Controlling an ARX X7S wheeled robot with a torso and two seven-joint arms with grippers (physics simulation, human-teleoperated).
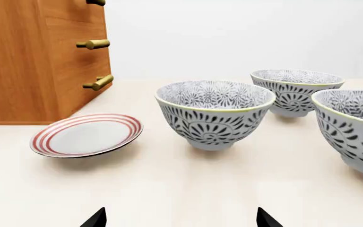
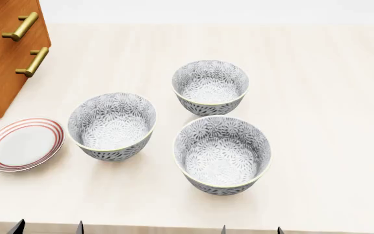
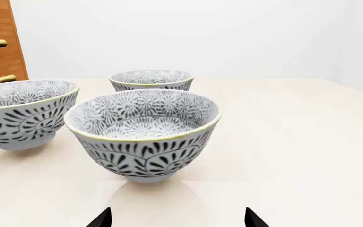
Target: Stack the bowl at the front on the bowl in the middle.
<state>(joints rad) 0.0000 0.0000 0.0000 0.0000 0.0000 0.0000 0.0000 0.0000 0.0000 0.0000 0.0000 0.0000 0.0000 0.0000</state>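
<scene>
Three patterned bowls stand upright, mouths up, on a pale wooden table (image 2: 330,97) in the head view. The front bowl (image 2: 222,154) sits nearest the robot, right of centre; the middle bowl (image 2: 112,126) is to its left and a little farther back; the far bowl (image 2: 210,87) is behind both. All three stand apart, none touching. A red-striped plate (image 2: 23,144) lies flat at the left, near a wooden cabinet (image 2: 2,58) with brass handles. Only dark fingertips of the left gripper (image 2: 48,227) and right gripper (image 2: 251,229) show at the bottom edge, each pair spread apart and holding nothing.

From the left wrist view, the middle bowl (image 1: 214,113) is central, the plate (image 1: 85,135) beside it, the cabinet (image 1: 36,56) behind; the front bowl (image 1: 351,127) is cut off by the frame edge. The left gripper (image 1: 180,220) shows two separated tips, empty.

From the right wrist view, the front bowl (image 3: 143,132) is directly ahead of the right gripper (image 3: 176,218), whose tips stand wide and empty. The middle bowl (image 3: 21,113) is cropped at the side; the far bowl (image 3: 151,80) sits behind. A plain white wall backs the table.
</scene>
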